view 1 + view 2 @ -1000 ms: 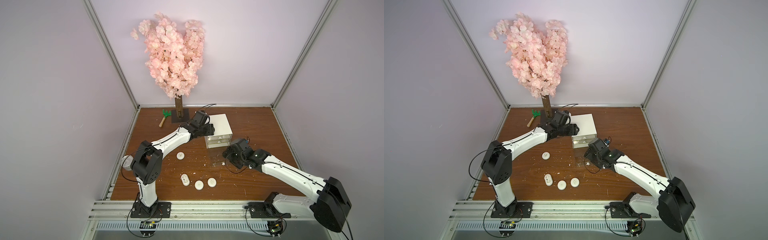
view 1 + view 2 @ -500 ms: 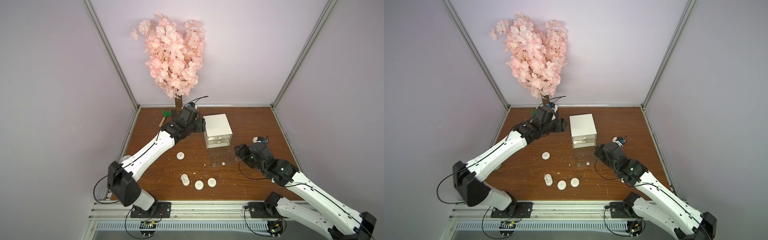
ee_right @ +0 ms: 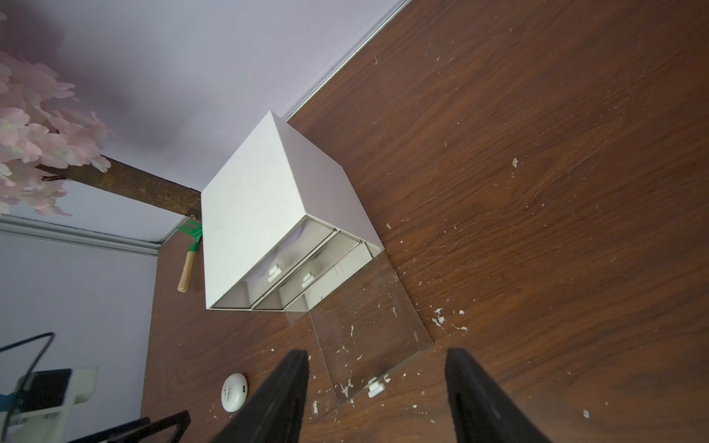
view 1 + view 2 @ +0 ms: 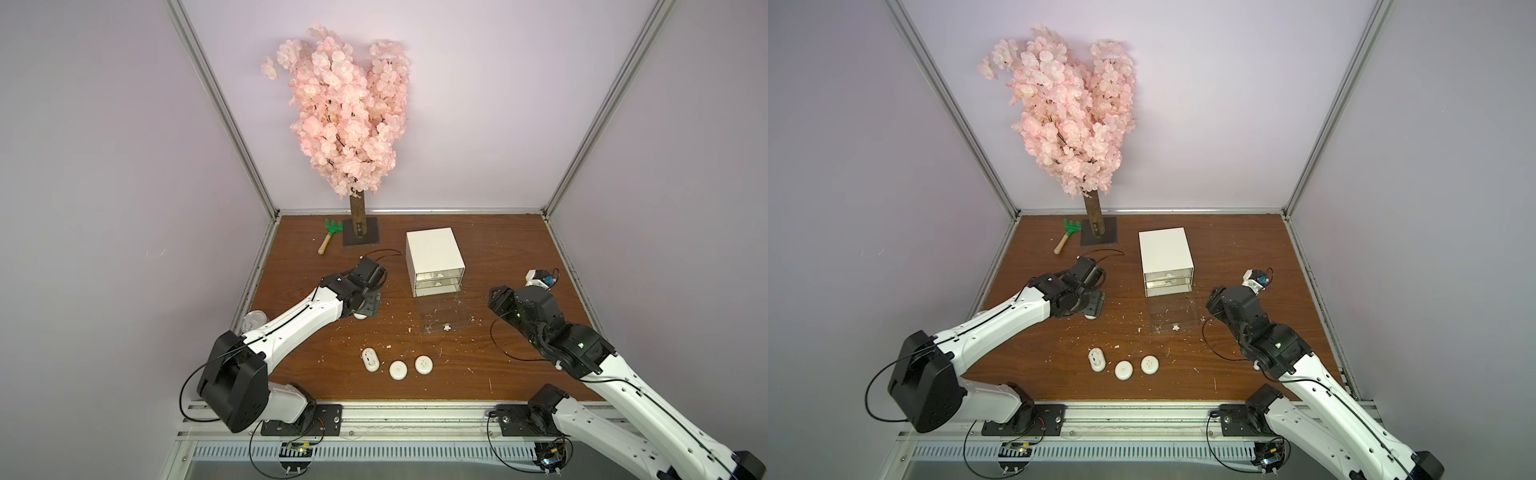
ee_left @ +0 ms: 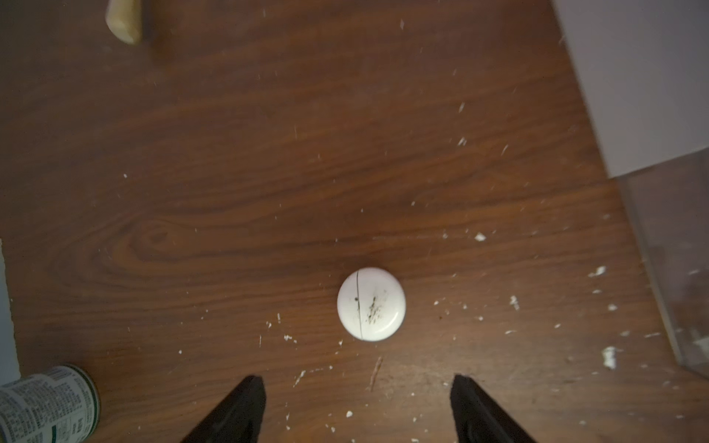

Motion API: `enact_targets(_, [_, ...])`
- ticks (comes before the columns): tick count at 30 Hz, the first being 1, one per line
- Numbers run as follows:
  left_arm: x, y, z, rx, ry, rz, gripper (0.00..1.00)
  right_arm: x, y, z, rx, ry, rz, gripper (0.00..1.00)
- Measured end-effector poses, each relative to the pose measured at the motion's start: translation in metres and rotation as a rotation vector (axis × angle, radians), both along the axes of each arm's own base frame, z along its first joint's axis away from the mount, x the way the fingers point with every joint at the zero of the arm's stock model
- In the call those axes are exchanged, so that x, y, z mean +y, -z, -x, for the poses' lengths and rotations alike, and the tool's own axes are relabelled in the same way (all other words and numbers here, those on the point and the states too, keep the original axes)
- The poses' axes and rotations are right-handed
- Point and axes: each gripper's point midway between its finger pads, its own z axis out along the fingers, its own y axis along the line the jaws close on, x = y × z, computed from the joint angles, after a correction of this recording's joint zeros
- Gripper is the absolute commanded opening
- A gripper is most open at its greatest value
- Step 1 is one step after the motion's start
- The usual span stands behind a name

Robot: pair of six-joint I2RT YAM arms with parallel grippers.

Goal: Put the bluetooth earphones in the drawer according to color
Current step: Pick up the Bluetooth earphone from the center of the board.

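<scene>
Over a white earphone case (image 5: pixel 371 304), left gripper (image 5: pixel 357 380) points down, jaws spread

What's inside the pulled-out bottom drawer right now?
The bottom drawer holds no earphone cases; those lie out on the table. Only white flecks show through its clear body. Anything back inside the cabinet is covered.

I see two matching arms: the left arm (image 4: pixel 297 318) and the right arm (image 4: pixel 631 388) both have glossy white link shells and chunky black joint housings. Thin black cables loop loose alongside them. Each stands on a black base plate (image 4: pixel 328 415) dotted with small screws. A green light (image 4: pixel 582 343) glows on the right arm. The left gripper (image 5: pixel 356 377) has matte black, wedge-shaped fingers (image 5: pixel 241 410), and the right gripper (image 3: pixel 378 349) looks the same.
</scene>
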Motion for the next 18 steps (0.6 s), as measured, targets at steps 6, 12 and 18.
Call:
enact_targets(6, [0.018, 0.015, -0.001, 0.045, -0.052, 0.044, 0.83, -0.015, 0.0, 0.0, 0.005, 0.028, 0.023, 0.67])
enact_targets(12, [0.02, 0.032, -0.001, 0.098, -0.055, 0.114, 0.83, -0.024, 0.01, -0.003, 0.039, 0.034, 0.022, 0.67])
enact_targets(18, [0.004, 0.041, -0.003, 0.124, -0.014, 0.177, 0.83, -0.032, 0.021, -0.004, 0.076, 0.034, 0.018, 0.67])
